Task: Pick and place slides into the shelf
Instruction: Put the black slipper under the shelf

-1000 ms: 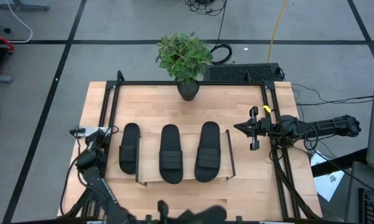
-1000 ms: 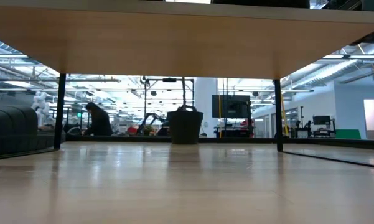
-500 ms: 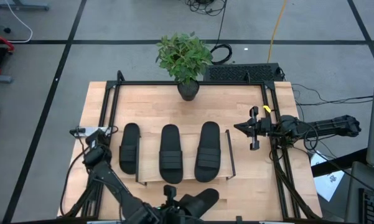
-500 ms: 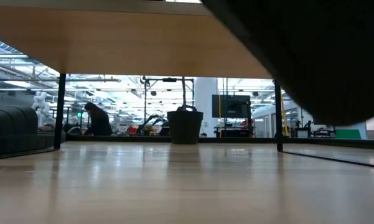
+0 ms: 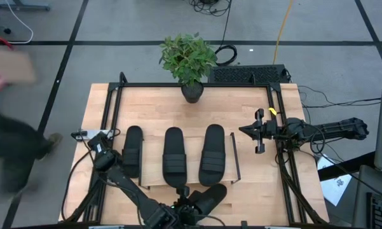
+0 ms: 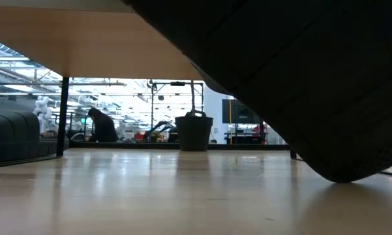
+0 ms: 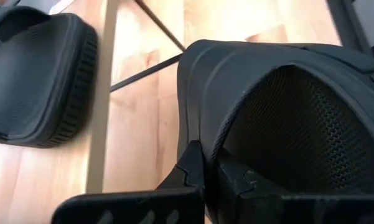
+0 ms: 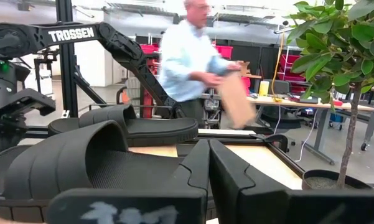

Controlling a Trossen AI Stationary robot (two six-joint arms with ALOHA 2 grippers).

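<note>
L gripper [image 5: 189, 205] jaws clamped on 4th slide [image 5: 206, 197] at worktop's near edge, just off shelf [image 5: 154, 175]; 2 slides there, 1 left of it. R gripper [image 5: 257, 131] parked beside shelf, jaws together. Next: lower onto worktop.

We see two slides [image 5: 173, 157] filling most of the shelf [image 5: 154, 184] and a third on the table to its left, leaving narrow gaps between them. A fourth slide [image 5: 206, 198] blocks the surface's near edge. Bare surface [image 5: 241, 108] lies open behind, up to the potted plant [image 5: 189, 60].
</note>
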